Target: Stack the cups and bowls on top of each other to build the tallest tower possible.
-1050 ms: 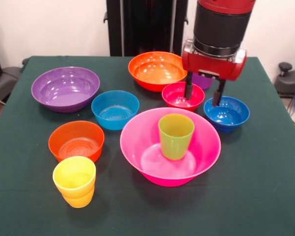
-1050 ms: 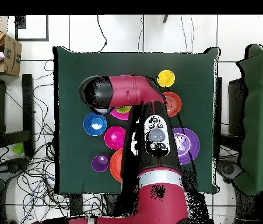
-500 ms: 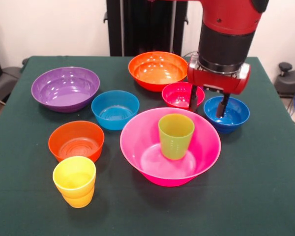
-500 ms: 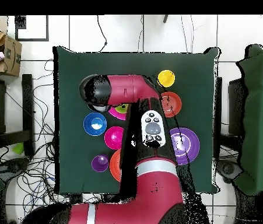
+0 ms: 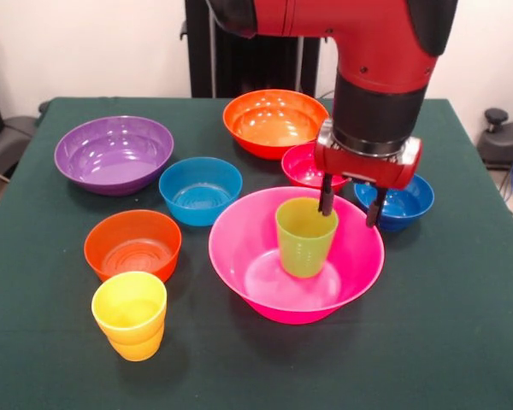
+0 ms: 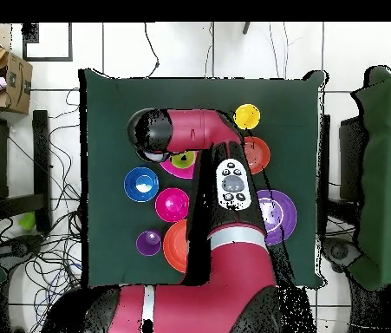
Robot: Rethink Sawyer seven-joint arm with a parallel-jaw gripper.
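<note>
The lime green cup [image 5: 306,237] stands upright inside the big pink bowl [image 5: 239,260]. My gripper [image 5: 350,203] hangs open over the pink bowl's far right rim. Its left finger [image 5: 326,195] is just above the cup's right rim and its right finger [image 5: 374,207] is beside the dark blue bowl [image 5: 403,203]. Nothing is held. The red bowl [image 5: 304,167] is partly hidden behind my wrist. The yellow cup [image 5: 130,314] stands at the front left. The purple cup [image 6: 148,242] shows only in the overhead view, where my arm covers the gripper.
The big orange bowl [image 5: 274,120] sits at the back and the big purple bowl [image 5: 113,152] at the far left. The light blue bowl [image 5: 200,188] and the small orange bowl [image 5: 132,243] sit between them and the yellow cup.
My gripper has moved from above the red and dark blue bowls toward the pink bowl, ending beside the green cup. It stays open. No cup or bowl has moved.
</note>
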